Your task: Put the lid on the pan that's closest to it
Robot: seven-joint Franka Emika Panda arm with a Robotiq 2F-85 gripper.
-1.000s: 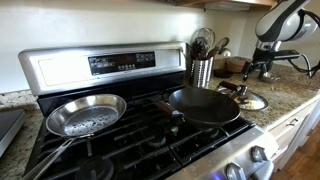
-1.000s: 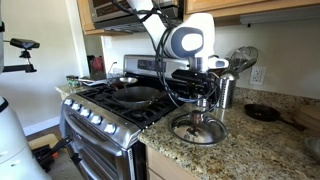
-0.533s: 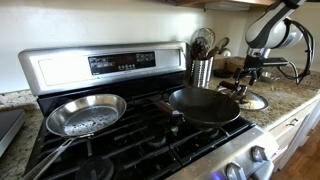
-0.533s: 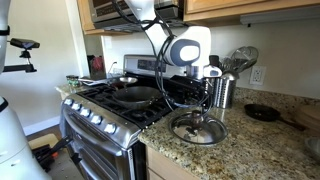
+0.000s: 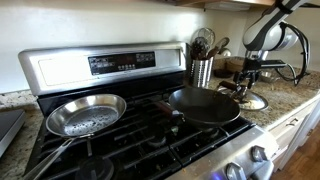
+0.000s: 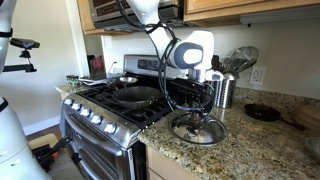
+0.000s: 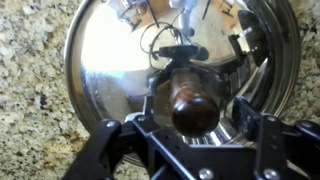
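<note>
One knob (image 7: 193, 108) is your hold; gripper (image 7: 192, 128) gapes astride it, and that metal lid (image 7: 105, 60) looks heavy and slick.

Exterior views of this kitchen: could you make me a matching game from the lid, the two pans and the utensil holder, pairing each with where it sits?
Things: 1 metal lid; 2 black pan; 3 silver pan; 4 utensil holder.
Places: A on the stove, farthest from the lid; B flat on the granite counter; C upright at the counter's back; D on the stove, nearest the lid.
Pairs: 1-B, 2-D, 3-A, 4-C.
</note>
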